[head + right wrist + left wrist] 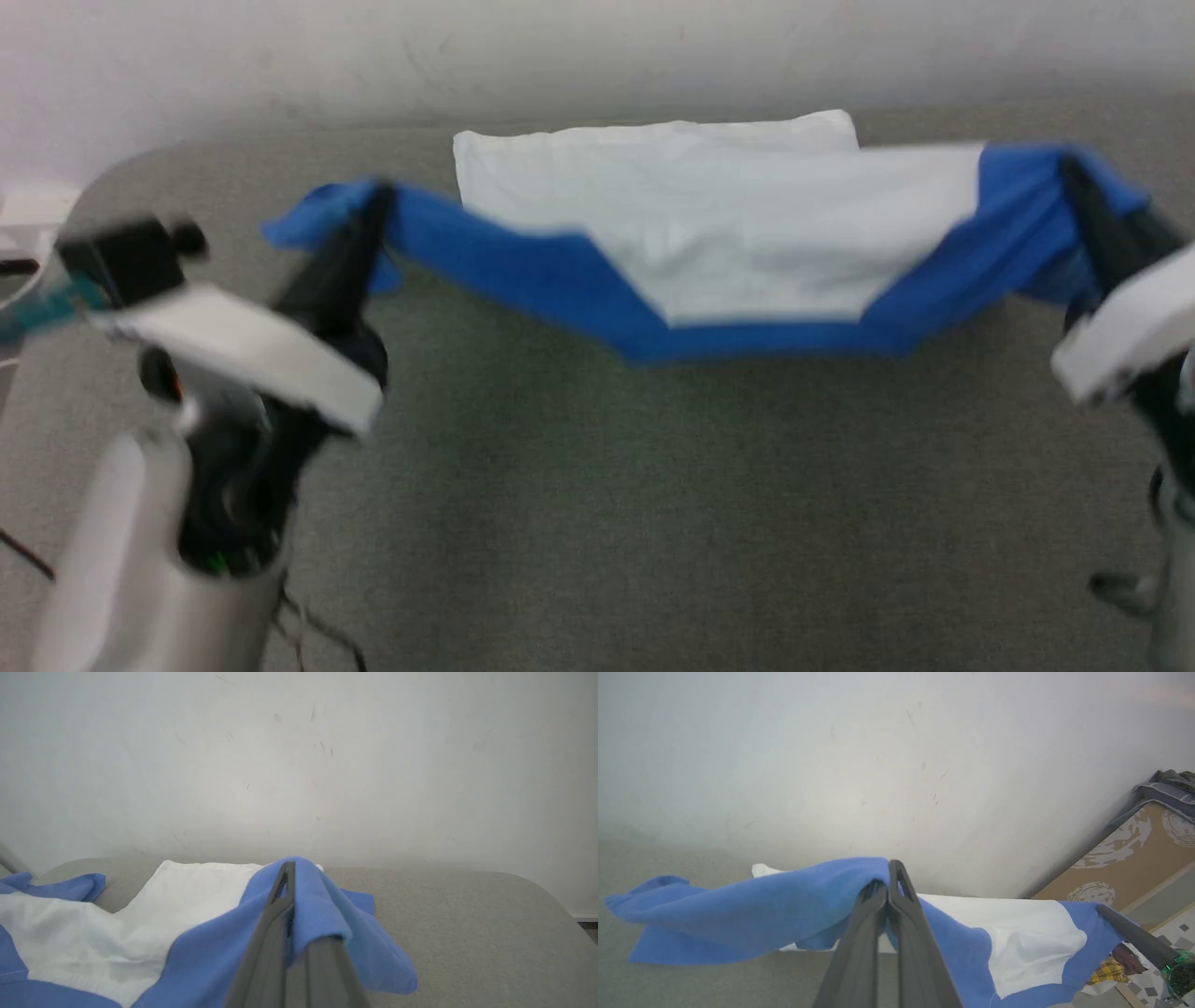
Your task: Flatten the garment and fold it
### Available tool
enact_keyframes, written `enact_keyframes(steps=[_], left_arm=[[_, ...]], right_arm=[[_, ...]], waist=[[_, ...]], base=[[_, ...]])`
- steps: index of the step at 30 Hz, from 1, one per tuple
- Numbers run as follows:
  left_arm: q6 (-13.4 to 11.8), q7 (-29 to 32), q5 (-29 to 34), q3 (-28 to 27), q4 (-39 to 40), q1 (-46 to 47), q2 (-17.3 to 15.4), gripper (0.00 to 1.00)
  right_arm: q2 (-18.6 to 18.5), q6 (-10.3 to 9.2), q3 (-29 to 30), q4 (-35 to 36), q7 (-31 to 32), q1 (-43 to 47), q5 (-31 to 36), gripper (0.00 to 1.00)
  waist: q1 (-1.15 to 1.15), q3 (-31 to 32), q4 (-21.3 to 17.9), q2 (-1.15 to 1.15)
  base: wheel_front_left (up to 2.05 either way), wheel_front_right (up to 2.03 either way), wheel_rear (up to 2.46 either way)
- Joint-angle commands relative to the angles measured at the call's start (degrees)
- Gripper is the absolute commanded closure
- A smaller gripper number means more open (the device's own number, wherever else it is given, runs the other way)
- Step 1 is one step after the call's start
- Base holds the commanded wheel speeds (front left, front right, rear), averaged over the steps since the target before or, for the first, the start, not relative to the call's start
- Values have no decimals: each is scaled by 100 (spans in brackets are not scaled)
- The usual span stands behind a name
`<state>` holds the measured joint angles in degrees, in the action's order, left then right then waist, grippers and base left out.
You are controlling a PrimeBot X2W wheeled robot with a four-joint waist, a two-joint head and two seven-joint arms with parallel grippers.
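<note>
The garment (728,233), a white shirt with royal-blue sleeves, hangs stretched between my two grippers above the grey table (653,485), its far white end resting on the surface. My left gripper (373,210) is shut on the blue cloth at the left shoulder; in the left wrist view the garment (784,905) drapes over my closed left gripper (889,882). My right gripper (1074,187) is shut on the blue cloth at the right. In the right wrist view the garment (210,933) folds over my right gripper (287,877), hiding one fingertip.
A pale wall (597,56) rises right behind the table's far edge. In the left wrist view a patterned brown panel (1125,858) and a tiled floor (1171,938) lie off to the right. Cables (308,635) hang by my left arm.
</note>
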<state>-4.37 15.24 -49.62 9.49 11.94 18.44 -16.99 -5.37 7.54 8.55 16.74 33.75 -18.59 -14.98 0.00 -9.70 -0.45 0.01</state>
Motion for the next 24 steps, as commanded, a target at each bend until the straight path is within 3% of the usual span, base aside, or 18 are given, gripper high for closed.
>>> enact_keyframes(steps=[1, 5, 11, 18, 24], left_arm=[[-23, 67, -53, -95, -23, 426, -41, 100], [-172, 240, -111, -298, -381, 1643, -73, 100], [-404, 284, 167, -497, -1322, 3554, -295, 100], [-536, -304, 627, -703, -2268, 5420, -488, 100], [-384, -994, 775, -853, -2689, 6209, -534, 100]], right_arm=[[-114, -5, -25, -86, 111, -438, 62, 100], [-480, -5, -214, -728, 349, -1831, 231, 100], [-612, -5, -449, -1983, 225, -3934, 462, 100], [-381, -5, -186, -3253, -635, -5971, 1091, 100], [-239, -5, 85, -3750, -1623, -6927, 1472, 100]], waist=[[0, -308, -106, -1], [0, -854, -230, -1], [0, -1819, -468, -1], [0, -2636, -683, -1], [0, -2865, -709, -1]], base=[[0, 0, 0], [0, 0, 0], [0, 0, 0], [0, 0, 0], [0, 0, 0]])
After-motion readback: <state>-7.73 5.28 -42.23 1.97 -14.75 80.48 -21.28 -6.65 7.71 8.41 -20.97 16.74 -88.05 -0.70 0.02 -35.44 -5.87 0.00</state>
